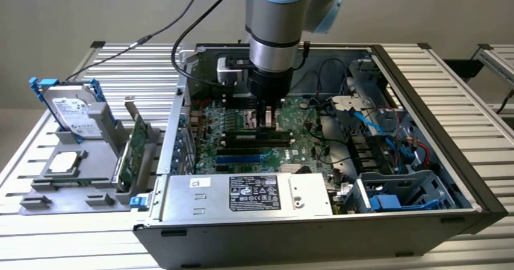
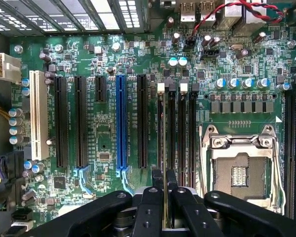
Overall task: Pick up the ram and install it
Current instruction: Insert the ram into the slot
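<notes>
The open dark metal computer case is holding a silver power-supply box nearest and a green motherboard beyond, where the ram, a long thin stick showing edge-on, is lining up along the black memory slots, clenched between the black gripper's narrowed jaws.

RAM stick is up on its edge over the memory slots

From the wrist view the ram is dead edge-on, so it's just a thin, pale, straight strip and you can't see the chips. It's standing upright, pinched near the middle by the gripper. It runs lengthwise along the black memory slots on the motherboard, lined up with the outermost slot, the one closest to the expansion slots. Honestly can't tell if it's seated.
</notes>
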You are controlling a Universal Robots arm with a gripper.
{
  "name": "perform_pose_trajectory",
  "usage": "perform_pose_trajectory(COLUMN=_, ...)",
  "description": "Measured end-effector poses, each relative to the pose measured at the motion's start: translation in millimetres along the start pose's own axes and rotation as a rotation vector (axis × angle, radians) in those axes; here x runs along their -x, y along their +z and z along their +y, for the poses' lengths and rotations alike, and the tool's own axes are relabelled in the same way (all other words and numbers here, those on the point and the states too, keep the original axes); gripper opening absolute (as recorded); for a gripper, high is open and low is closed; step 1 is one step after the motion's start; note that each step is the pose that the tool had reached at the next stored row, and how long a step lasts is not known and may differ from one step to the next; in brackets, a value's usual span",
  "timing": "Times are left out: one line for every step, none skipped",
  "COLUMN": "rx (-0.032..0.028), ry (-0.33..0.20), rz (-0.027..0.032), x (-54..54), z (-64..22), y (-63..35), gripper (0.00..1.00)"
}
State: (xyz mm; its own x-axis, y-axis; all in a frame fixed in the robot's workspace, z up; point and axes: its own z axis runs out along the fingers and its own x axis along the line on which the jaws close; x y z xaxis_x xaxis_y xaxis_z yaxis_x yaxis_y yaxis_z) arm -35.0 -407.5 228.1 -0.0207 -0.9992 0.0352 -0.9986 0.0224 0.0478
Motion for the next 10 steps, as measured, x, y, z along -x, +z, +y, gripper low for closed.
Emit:
perform_pose_trajectory(rx=0.0, ry=0.0, rz=0.0, x=0.0, z=0.0, y=0.1, gripper=0.14)
perform_pose_trajectory(rx=-0.0001, ry=-0.002, rz=0.0001, x=0.1, z=0.0, y=0.1, gripper=0.14)
perform_pose_trajectory(rx=-0.0001, ry=-0.003, rz=0.0004, x=0.1, z=0.1, y=0.2, gripper=0.14)
perform_pose_trajectory(rx=-0.0002, ry=-0.003, rz=0.001, x=0.2, z=0.2, y=0.2, gripper=0.14)
perform_pose_trajectory(rx=-0.0002, ry=-0.003, rz=0.0014, x=0.2, z=0.2, y=0.3, gripper=0.14)
perform_pose_trajectory(rx=-0.0003, ry=-0.003, rz=0.002, x=0.3, z=0.1, y=0.3, gripper=0.14)
perform_pose_trajectory(rx=-0.0003, ry=-0.003, rz=0.003, x=0.3, z=0.1, y=0.6, gripper=0.14)
perform_pose_trajectory(rx=-0.0003, ry=-0.003, rz=0.0041, x=0.4, z=0.1, y=0.9, gripper=0.14)
perform_pose_trajectory(rx=-0.0003, ry=-0.003, rz=0.0054, x=0.4, z=0.1, y=1.2, gripper=0.14)
perform_pose_trajectory(rx=-0.0003, ry=-0.003, rz=0.0066, x=0.6, z=0.1, y=1.4, gripper=0.14)
